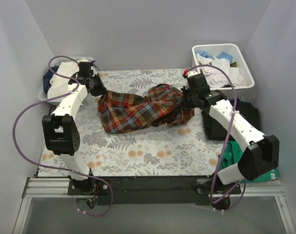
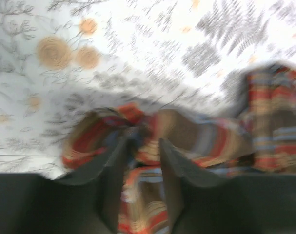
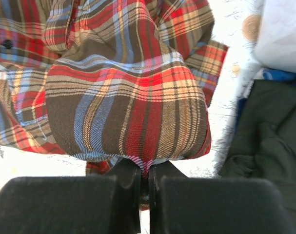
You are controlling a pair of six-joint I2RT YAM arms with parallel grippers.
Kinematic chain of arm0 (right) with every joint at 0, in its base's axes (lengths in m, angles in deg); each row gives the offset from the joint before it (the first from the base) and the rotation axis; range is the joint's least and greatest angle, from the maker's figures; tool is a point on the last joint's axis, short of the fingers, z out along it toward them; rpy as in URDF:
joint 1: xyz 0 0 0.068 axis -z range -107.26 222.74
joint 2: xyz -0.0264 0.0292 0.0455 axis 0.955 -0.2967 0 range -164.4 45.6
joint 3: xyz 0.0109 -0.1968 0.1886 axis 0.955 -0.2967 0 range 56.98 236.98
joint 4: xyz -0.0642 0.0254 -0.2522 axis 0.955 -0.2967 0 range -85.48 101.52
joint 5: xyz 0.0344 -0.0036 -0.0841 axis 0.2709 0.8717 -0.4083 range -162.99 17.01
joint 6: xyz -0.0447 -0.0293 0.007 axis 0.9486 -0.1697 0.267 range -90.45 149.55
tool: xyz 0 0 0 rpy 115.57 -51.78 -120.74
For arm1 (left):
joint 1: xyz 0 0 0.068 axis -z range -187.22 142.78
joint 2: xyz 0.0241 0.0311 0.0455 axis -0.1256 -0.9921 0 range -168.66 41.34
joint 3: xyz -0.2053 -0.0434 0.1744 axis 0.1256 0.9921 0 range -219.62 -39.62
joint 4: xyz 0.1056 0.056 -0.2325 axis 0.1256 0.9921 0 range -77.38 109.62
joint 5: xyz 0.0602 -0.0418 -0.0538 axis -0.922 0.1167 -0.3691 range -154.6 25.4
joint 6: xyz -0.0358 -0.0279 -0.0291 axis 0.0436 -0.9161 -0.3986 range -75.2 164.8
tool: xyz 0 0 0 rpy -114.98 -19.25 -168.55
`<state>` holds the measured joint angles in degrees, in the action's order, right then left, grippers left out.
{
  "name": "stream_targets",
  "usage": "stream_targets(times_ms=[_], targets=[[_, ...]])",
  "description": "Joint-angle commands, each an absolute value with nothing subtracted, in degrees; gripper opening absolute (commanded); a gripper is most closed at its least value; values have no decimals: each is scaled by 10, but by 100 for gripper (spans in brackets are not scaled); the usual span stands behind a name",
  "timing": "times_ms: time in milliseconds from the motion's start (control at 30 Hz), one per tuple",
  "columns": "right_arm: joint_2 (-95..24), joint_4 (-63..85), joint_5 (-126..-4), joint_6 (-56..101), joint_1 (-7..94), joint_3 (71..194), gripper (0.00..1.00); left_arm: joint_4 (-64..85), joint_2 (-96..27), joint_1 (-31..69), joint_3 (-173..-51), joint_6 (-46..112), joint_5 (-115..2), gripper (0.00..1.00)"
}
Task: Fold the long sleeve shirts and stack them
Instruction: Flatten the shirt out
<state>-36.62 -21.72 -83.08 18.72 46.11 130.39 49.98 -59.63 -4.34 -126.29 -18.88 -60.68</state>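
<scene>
Right gripper pinched nearly closed on a fold of the plaid shirt. Left gripper, blurred, narrowly parted, with the shirt's left edge just beyond its empty fingers. Shirt lies crumpled mid-table, held only by the right gripper. Black garment just beside it, on the right.
</scene>
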Motion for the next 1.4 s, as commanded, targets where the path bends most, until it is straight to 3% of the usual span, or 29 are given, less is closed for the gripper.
stream_targets(times_ms=[0, 100, 133, 467, 967, 1200, 1233, 1333, 1367], targets=[[-407, -222, -808, 169, 464, 1355, 1, 497, -620, -41, -1342, -201, -592, 53], [-462, -251, -809, 131, 464, 1403, 1, 517, -598, -41, -1316, -197, -615, 75], [-498, -262, -807, 112, 465, 1436, 1, 518, -570, -41, -1295, -195, -622, 76], [-654, -302, -767, 97, 467, 1583, 1, 574, -379, -19, -1051, -241, -530, 79], [-630, -301, -751, 119, 466, 1547, 1, 549, -480, 117, -1001, -314, -578, 79], [-597, -301, -765, 135, 467, 1541, 1, 548, -523, 125, -984, -308, -606, 62], [-587, -301, -769, 135, 467, 1539, 1, 548, -528, 125, -986, -306, -620, 52], [-560, -301, -781, 141, 467, 1530, 1, 555, -539, 125, -1005, -297, -639, 35], [-552, -301, -783, 143, 467, 1527, 1, 557, -540, 125, -1012, -294, -658, 22]])
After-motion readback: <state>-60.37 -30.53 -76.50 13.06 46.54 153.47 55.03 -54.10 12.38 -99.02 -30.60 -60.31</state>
